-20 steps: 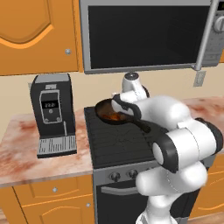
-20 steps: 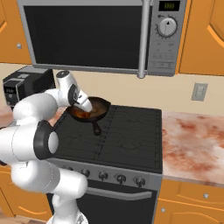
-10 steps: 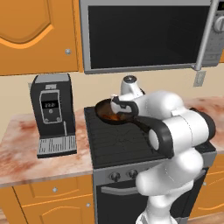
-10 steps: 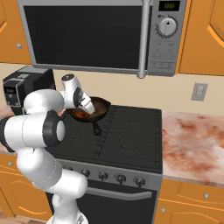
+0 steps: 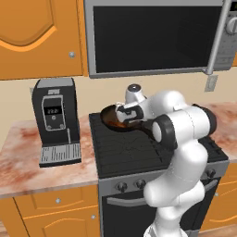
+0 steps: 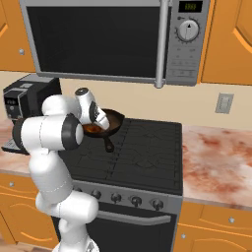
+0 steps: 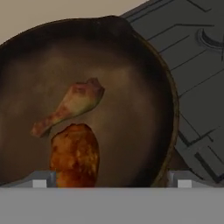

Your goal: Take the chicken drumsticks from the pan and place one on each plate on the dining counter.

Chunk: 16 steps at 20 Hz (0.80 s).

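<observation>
In the hand view, the nearer chicken drumstick [image 7: 74, 155], orange-brown and plump, lies in the pan [image 7: 148, 78] just ahead of the gripper [image 7: 109, 183]. The jaws stand spread, one tip at each lower corner of the pan's image, with the meat between them and not touched; released. The second, paler drumstick [image 7: 70, 107] lies just beyond the first, bone end pointing left, the two close but apart.

From the base views, the gripper [image 5: 126, 111] hangs directly over the pan [image 5: 111, 118] on the rear left burner of the black stove [image 6: 142, 152]. The pan's handle [image 6: 107, 144] points toward the front of the stove. Drumstick meat [image 6: 92, 129] shows orange inside the pan.

Beyond, left of the stove, a coffee machine [image 5: 54, 120] stands on the marbled table [image 5: 23, 157]. A microwave [image 6: 113, 39] hangs above the stove.
</observation>
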### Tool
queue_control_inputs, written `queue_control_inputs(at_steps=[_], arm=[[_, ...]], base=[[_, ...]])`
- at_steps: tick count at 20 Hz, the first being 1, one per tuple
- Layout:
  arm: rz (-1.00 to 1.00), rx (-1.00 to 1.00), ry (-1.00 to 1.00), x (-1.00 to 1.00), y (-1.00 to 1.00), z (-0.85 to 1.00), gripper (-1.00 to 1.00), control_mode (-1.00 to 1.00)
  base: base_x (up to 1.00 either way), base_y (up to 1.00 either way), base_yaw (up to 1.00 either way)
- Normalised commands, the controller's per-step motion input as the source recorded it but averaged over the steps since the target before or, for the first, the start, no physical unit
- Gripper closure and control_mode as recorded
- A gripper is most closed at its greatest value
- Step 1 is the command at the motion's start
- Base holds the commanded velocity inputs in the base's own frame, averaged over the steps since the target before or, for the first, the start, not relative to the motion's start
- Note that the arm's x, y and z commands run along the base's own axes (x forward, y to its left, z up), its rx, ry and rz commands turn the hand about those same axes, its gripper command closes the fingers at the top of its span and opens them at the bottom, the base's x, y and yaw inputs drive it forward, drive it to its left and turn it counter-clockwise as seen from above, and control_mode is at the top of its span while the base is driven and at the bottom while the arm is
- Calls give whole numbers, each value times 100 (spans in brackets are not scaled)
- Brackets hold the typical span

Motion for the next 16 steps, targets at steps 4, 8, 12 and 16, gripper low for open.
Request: queue_control_inputs(at_steps=[4,8,12,16], arm=[[0,0,0,59,0,-27,-100,-100],[0,0,0,44,0,-32,-100,-100],[0,0,0,43,0,-36,-100,-100],[0,0,0,41,0,-27,-100,-100]], base=[[0,0,0],[0,0,0],[0,0,0],[0,0,0]])
